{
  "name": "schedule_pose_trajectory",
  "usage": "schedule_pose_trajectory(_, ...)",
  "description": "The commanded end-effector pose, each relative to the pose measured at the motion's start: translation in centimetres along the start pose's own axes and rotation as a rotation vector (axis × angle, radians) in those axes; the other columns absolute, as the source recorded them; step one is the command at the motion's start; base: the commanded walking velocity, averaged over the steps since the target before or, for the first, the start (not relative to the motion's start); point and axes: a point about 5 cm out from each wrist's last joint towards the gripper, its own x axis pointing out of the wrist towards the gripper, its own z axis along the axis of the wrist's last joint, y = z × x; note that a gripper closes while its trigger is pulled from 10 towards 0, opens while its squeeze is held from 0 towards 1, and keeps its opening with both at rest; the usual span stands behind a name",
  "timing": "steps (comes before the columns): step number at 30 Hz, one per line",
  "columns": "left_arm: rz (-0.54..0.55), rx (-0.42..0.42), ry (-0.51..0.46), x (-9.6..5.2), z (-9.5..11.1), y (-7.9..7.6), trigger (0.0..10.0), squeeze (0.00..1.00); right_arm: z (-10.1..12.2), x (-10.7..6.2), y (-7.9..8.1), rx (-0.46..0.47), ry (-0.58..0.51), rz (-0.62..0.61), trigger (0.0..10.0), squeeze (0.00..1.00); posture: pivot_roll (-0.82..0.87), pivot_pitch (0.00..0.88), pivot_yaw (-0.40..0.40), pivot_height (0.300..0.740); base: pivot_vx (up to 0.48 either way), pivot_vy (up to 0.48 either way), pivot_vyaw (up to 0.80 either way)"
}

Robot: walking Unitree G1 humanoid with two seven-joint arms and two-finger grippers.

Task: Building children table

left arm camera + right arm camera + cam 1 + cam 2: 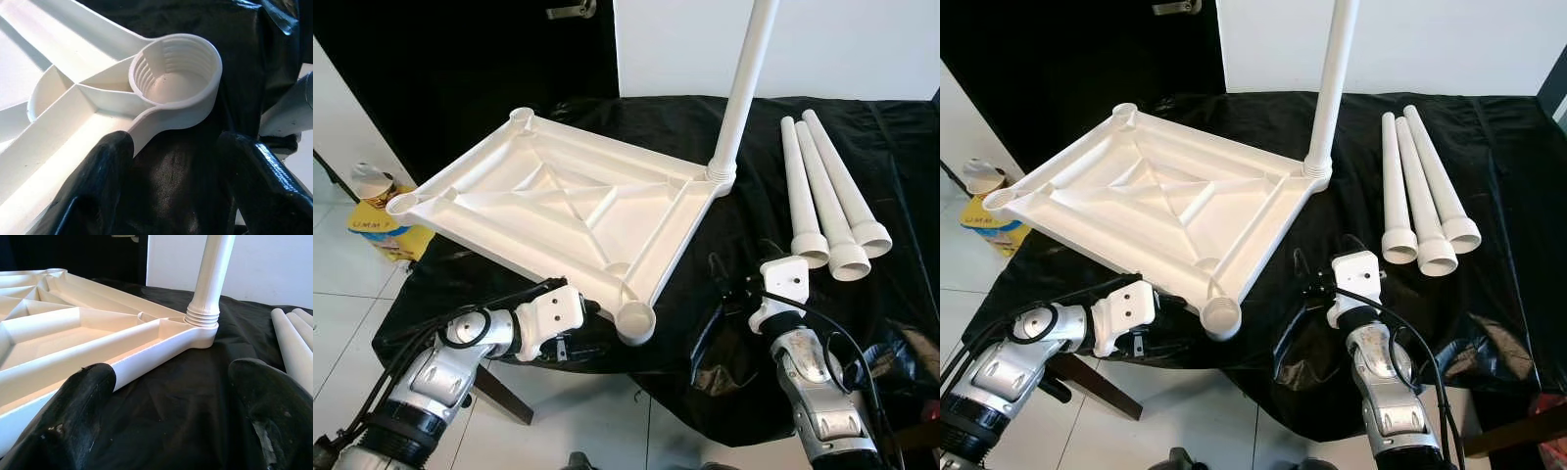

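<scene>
- Tabletop (558,201) lies upside down on black cloth (773,127), ribs up — one leg (744,88) already stands screwed into the far right corner.
- Three loose legs (827,191) lie side by side on the cloth, to the right of the tabletop and apart from it.
- Step in hand, as I judge it: fitting the second leg, likely into the near socket (176,73).
- My left gripper (176,186) sits just short of that socket, fingers wide, holding nothing; one finger touches the tabletop rim.
- My right gripper (171,416) hovers low over the cloth beside the tabletop edge, fingers wide, empty.
- Next move calls for the right gripper to reach to the loose legs and close on one.
- Sockets: near one is empty, threads visible inside; the two left corner sockets look empty too.
</scene>
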Motion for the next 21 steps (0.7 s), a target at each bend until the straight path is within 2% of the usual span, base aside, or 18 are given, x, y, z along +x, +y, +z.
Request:
schedule_pose_trajectory(1, -0.058, 0.005, 0.045, 0.2, -0.8, -0.1, 10.0, 0.00, -0.1, 0.0, 0.0, 0.006, 0.009, -0.004, 10.0, 0.00, -0.03, 0.027, 0.052, 0.740, 0.000, 0.000, 0.00)
schedule_pose_trajectory(3, -0.067, 0.008, 0.062, 0.3, -1.1, 0.0, 10.0, 0.00, -0.1, 0.1, 0.0, 0.007, 0.007, -0.006, 10.0, 0.00, -0.03, 0.027, 0.052, 0.740, 0.000, 0.000, 0.00)
schedule_pose_trajectory(7, -0.160, -0.049, 0.142, 0.8, -2.3, 0.5, 10.0, 0.00, 0.0, 0.1, 0.0, 0.012, 0.001, -0.023, 10.0, 0.00, -0.05, 0.026, 0.069, 0.740, 0.000, 0.000, 0.00)
schedule_pose_trajectory(11, -0.180, -0.076, 0.164, 1.0, -2.6, 0.7, 10.0, 0.00, 0.0, 0.0, 0.0, 0.012, 0.002, -0.030, 10.0, 0.00, -0.05, 0.024, 0.074, 0.740, 0.000, 0.000, 0.00)
schedule_pose_trajectory(12, -0.197, -0.076, 0.164, 1.2, -2.7, 0.7, 9.1, 0.00, 0.0, 0.0, -0.1, 0.012, 0.002, -0.034, 10.0, 0.00, -0.06, 0.022, 0.078, 0.740, 0.000, 0.000, 0.00)
schedule_pose_trajectory(13, -0.202, -0.082, 0.163, 1.5, -2.6, 0.9, 0.0, 0.00, 0.0, -0.1, -0.1, 0.010, 0.003, -0.039, 10.0, 0.00, -0.06, 0.022, 0.081, 0.740, 0.000, 0.000, 0.00)
schedule_pose_trajectory(21, -0.191, -0.075, 0.105, 2.7, -1.5, 1.6, 0.0, 0.00, 0.0, 0.0, -0.5, 0.005, -0.001, -0.060, 10.0, 0.00, -0.07, 0.019, 0.098, 0.740, 0.000, 0.000, 0.00)
